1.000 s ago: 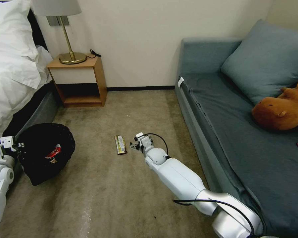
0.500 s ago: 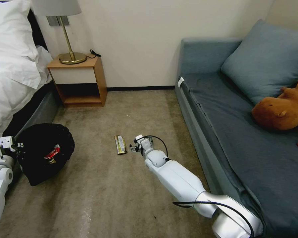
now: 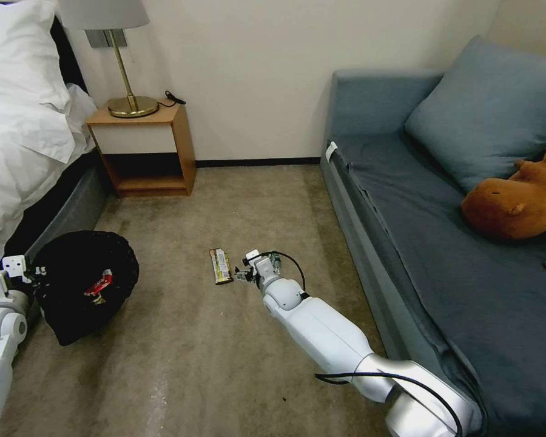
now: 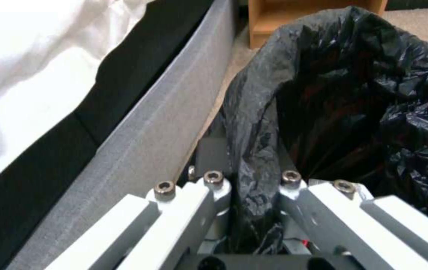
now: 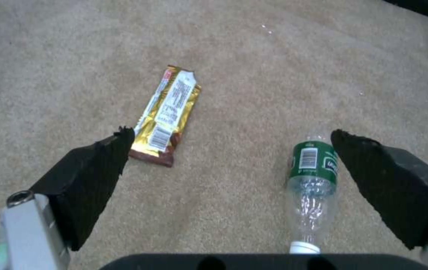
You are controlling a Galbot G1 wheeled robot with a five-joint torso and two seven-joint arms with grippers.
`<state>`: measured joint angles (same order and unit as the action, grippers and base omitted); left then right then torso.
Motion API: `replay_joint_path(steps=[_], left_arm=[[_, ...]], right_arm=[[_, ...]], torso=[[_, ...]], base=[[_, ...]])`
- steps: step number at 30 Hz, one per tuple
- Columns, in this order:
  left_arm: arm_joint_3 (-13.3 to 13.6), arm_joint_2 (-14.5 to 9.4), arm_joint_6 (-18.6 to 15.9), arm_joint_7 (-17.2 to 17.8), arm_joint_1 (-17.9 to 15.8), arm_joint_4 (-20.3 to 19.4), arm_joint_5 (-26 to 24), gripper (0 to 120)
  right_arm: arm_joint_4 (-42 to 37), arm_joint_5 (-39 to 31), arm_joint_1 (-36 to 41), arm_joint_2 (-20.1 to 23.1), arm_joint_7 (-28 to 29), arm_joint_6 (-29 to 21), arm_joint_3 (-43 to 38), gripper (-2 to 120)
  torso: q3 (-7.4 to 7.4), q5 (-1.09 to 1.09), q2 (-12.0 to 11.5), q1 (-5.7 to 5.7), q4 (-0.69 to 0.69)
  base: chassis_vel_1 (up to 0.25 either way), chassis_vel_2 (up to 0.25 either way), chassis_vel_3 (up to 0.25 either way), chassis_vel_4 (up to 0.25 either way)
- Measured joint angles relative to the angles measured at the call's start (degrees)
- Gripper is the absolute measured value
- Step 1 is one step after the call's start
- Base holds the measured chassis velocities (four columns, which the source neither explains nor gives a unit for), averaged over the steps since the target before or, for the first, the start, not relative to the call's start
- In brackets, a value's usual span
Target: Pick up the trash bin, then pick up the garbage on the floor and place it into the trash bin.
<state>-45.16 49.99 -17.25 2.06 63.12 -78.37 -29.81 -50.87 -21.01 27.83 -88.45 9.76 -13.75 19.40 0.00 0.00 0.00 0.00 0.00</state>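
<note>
The trash bin (image 3: 73, 303), lined with a crinkled black bag, hangs at the far left beside the bed. My left gripper (image 3: 31, 271) is shut on its rim, the bag (image 4: 344, 97) pinched between the fingers (image 4: 213, 153). A red wrapper (image 3: 98, 282) lies inside the bin. On the carpet lies an olive-gold bar wrapper (image 3: 221, 266) (image 5: 168, 114). Beside it lies a clear bottle with a green label (image 5: 314, 176). My right gripper (image 3: 244, 274) (image 5: 231, 133) hovers low over both, open, with one pad (image 5: 94, 176) by the wrapper and the bottle just inside the other.
A bed (image 3: 24, 152) with a grey frame (image 4: 139, 131) runs along the left. A wooden nightstand (image 3: 145, 149) with a lamp stands at the back wall. A blue sofa (image 3: 418, 243) with a pillow and a brown plush toy (image 3: 519, 200) borders the right. Open carpet lies in front.
My right gripper has edged slightly left and nearer to the floor beside the bar wrapper. The left gripper and the bin have sunk a little.
</note>
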Motion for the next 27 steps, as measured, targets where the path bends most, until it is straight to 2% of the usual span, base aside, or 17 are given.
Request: replay_joint_path(steps=[14, 27], left_arm=[[-0.7, 1.0, 0.0, 0.0, 1.6, -1.2, 0.3, 4], [-1.6, 1.3, 0.0, 0.1, 3.0, -2.4, 0.5, 4]], right_arm=[[0.5, 0.9, 0.4, -0.2, 0.0, 1.0, -0.5, 100], [0.2, 1.4, 0.8, -0.3, 0.2, 1.1, -0.5, 100]], torso=[[0.0, 0.0, 0.0, 0.0, 0.0], [0.01, 0.0, 0.0, 0.0, 0.0]], base=[[0.0, 0.0, 0.0, 0.0], [-0.05, 0.061, 0.058, -0.062]])
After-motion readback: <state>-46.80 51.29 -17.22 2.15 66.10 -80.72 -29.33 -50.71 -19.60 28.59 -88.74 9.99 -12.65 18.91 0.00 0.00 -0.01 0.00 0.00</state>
